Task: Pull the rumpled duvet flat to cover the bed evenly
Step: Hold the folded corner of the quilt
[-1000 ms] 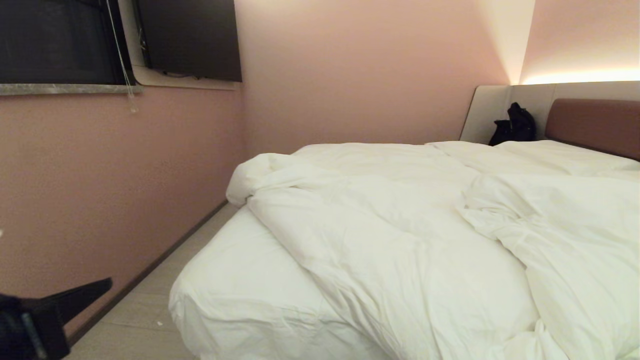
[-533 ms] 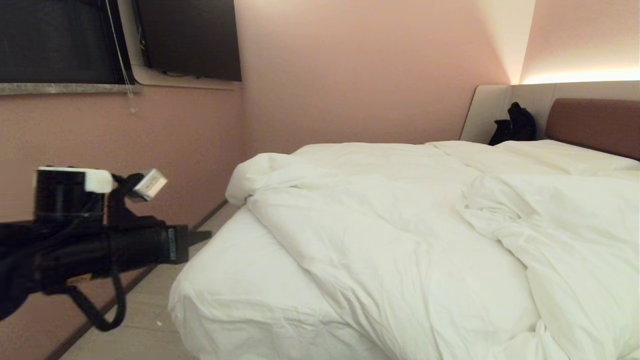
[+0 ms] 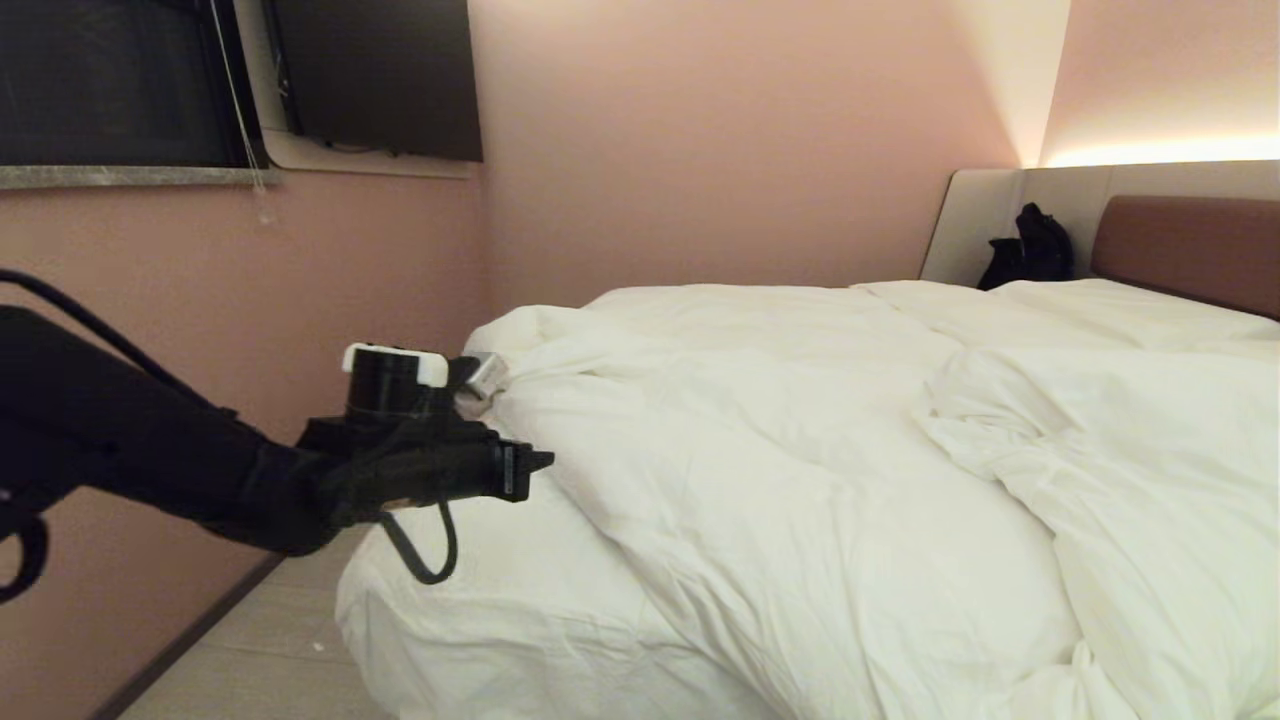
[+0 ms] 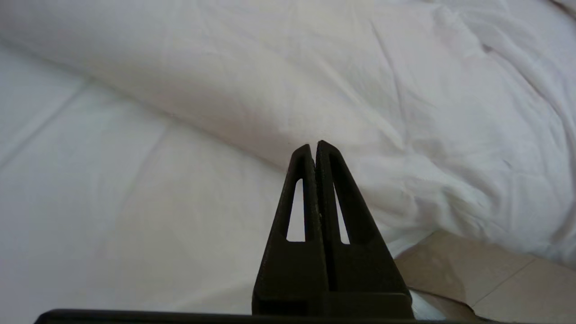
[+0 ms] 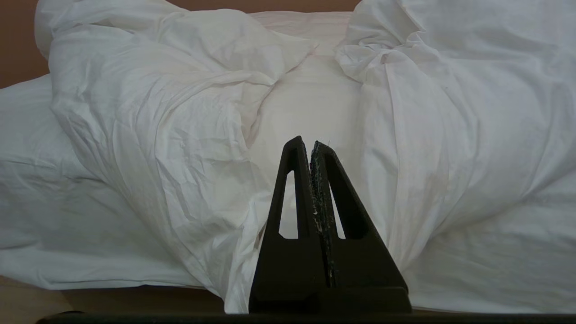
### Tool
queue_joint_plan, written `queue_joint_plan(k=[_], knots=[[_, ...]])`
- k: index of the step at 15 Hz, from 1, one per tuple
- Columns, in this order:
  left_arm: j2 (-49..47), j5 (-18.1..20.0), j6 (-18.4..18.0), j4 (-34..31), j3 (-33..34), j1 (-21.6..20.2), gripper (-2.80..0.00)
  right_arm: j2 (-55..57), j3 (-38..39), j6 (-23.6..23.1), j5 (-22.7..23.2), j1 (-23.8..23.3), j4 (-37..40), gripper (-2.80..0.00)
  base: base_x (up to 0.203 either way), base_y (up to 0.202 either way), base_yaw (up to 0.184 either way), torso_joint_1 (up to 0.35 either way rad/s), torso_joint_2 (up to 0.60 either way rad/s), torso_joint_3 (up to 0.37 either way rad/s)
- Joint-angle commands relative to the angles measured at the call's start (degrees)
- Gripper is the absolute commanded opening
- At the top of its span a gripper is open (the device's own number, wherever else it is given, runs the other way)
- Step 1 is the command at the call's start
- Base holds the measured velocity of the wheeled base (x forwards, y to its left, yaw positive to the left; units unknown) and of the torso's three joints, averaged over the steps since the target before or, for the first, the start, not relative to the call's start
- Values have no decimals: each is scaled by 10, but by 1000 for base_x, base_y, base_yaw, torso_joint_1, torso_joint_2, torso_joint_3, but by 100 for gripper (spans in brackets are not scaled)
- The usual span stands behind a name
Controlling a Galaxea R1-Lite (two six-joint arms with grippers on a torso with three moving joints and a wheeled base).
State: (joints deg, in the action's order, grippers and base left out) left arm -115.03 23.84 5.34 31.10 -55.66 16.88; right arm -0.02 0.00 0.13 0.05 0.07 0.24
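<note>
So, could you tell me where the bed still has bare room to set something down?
The bare sheet at the near left corner of the bed, between the duvet edge and the floor strip, where the shut left gripper hovers. The rest is crowded with rumpled duvet.

We find the bed set in a corner, its mauve-brown headboard with beige side panels at the far end from the left pincer. A taut white mattress sheet lies bare directly beneath and behind the pincer, at the near left corner. The duvet lies rumpled on the mattress, its rolled edge just beyond the pincer tip and running diagonally away toward the foot. Two flat white pillows rest well beyond the pincer, against the headboard. A black bag sits by the side panel. Pale floor runs below the pincer, beside the bed.
</note>
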Motion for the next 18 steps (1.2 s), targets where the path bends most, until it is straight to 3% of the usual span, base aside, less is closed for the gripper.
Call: queue_joint_plan(k=[1,4,16,18], knots=[[-82,0,3,14,-57,25,-280,0,0,0,0,0,0,-280,0,0,0,0,0,0],[-130,-2,7,14,-109,44,-280,0,0,0,0,0,0,-280,0,0,0,0,0,0],[-215,-5,3,9,-195,76,-280,0,0,0,0,0,0,-280,0,0,0,0,0,0],[-217,-6,1,-20,-205,83,-280,0,0,0,0,0,0,-280,0,0,0,0,0,0]])
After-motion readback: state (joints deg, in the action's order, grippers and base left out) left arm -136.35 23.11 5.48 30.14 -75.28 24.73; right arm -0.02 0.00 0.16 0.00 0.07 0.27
